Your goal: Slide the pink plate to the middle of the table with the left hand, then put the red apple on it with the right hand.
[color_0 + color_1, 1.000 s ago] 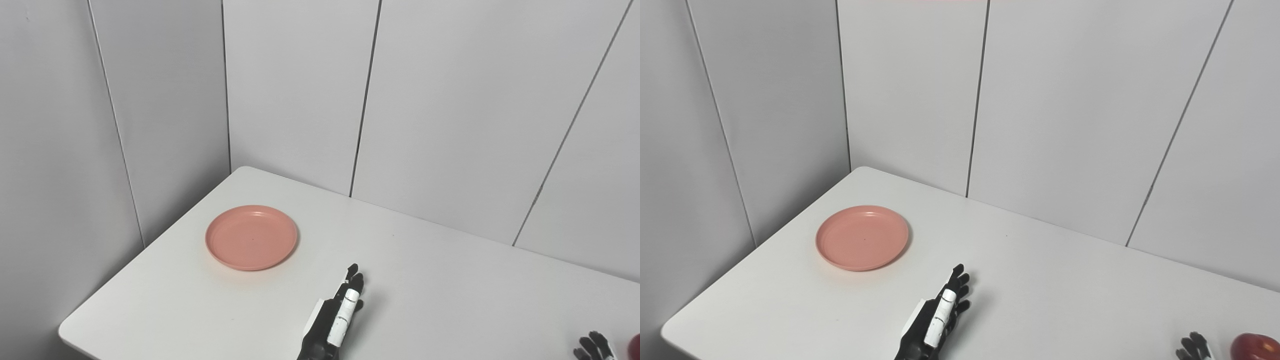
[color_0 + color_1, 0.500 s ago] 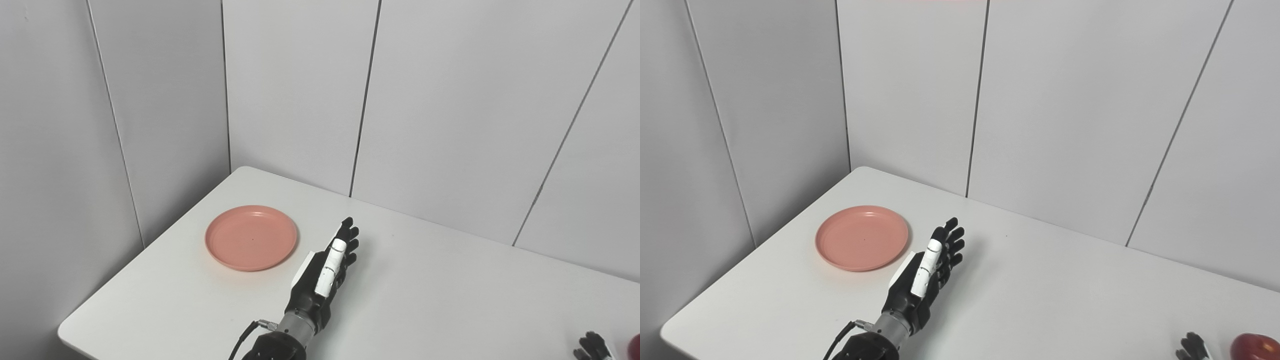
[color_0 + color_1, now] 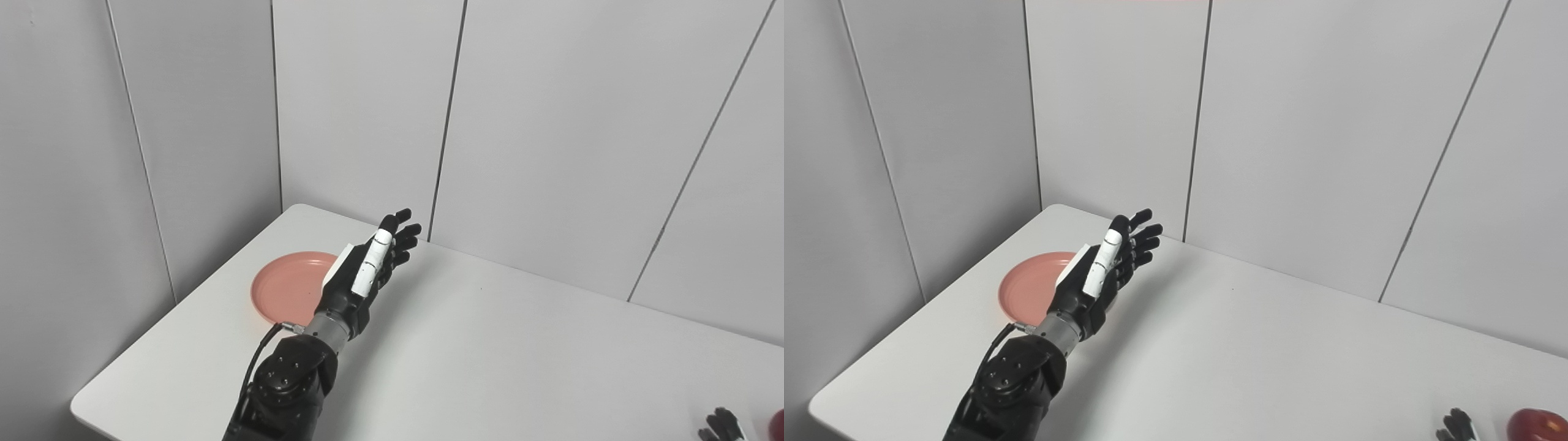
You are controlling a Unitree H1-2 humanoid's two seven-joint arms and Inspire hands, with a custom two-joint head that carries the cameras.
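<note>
The pink plate (image 3: 285, 293) lies flat near the table's far left corner, and my left hand hides its right part. That left hand (image 3: 369, 267) is raised above the table over the plate's right rim, open, fingers stretched and spread toward the back wall, holding nothing. The red apple (image 3: 1538, 425) sits at the bottom right edge of the picture, cut off by the frame. Just left of the apple, only the dark fingertips of my right hand (image 3: 1456, 424) show; whether it is open or shut is not visible.
The white table (image 3: 520, 355) ends in a rounded front left corner and meets grey wall panels (image 3: 551, 122) at the back and left. My left forearm (image 3: 288, 386) crosses the table's front left area.
My left hand has travelled from the lower middle of the table up and leftward, and now covers the plate's right side. Plate, apple and right hand have stayed in place.
</note>
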